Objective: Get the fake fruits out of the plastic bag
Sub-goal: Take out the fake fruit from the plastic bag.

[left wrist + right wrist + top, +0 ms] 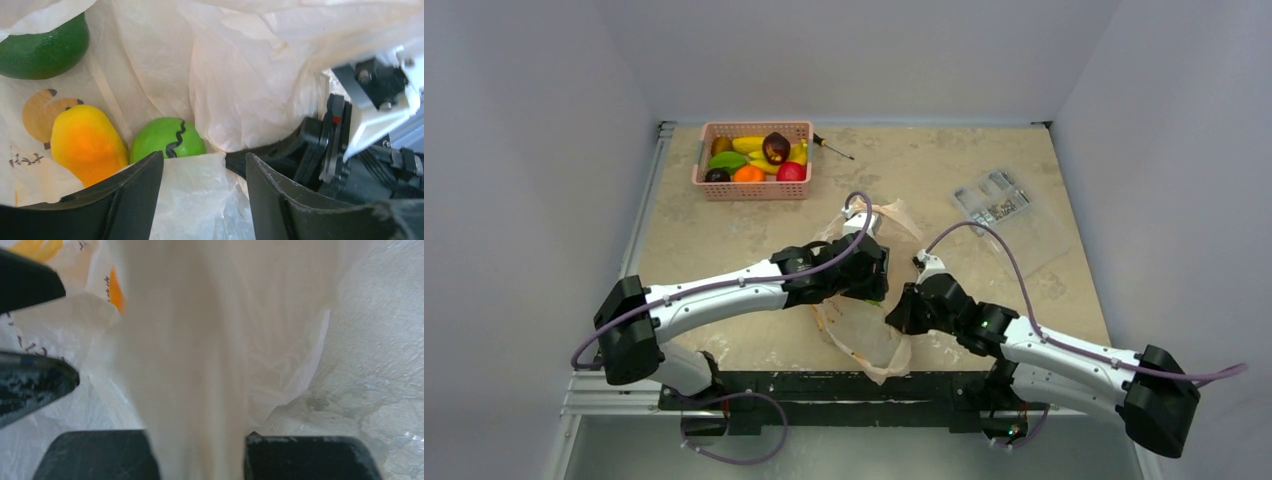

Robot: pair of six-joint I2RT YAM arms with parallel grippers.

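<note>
The plastic bag (pixel 864 335) lies crumpled at the table's middle front. In the left wrist view its inside (pixel 235 75) holds a green striped ball (pixel 167 140), a yellow-orange fruit (pixel 85 142) and a dark green fruit (pixel 45 47). My left gripper (pixel 871 272) reaches into the bag's mouth, open (pixel 205 162), with a fold of bag between its fingers, just short of the striped ball. My right gripper (pixel 896 312) is shut on a taut band of the bag (pixel 195 440) at its right rim. A banana bunch (pixel 748 144) and a maroon fruit (pixel 776 147) lie in the basket.
A pink basket (pixel 752 128) with several fruits stands at the back left, with a screwdriver (pixel 834 148) beside it. A flat clear packet of small parts (pixel 1004 205) lies at the back right. The right gripper's body (pixel 370 100) shows close to my left fingers.
</note>
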